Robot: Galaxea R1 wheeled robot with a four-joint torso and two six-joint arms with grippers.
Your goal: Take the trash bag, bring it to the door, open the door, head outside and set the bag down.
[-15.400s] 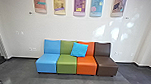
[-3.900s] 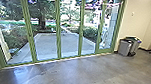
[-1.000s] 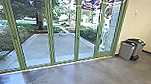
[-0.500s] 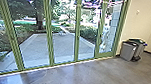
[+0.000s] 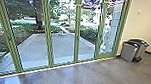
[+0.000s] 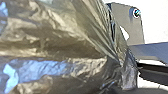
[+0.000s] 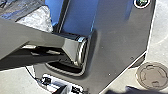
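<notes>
Shiny and crumpled, the trash bag (image 6: 57,45) looms large in the left wrist view. Its folds draw together into a narrow gathered part, where my left gripper (image 6: 125,85) is shut on it. Part of the bag (image 7: 38,18) also shows in the right wrist view, beyond the robot's jointed bar. In the head view, the glass door (image 5: 107,55) has a green frame and stands closed, at the right end of a row of tall glass panels.
Grey bins (image 5: 129,51) with dark lids stand by the wall right of the door. Smooth grey floor (image 5: 84,76) runs up to the panels. Behind the glass lie a paved path (image 5: 62,45), shrubs and a tree trunk. A round floor cover (image 7: 153,76) lies beside the robot's base.
The head camera has swung from a wall with a multicoloured sofa to the glass panels, then moved somewhat nearer to them. Over the last second its view has shifted only slightly.
</notes>
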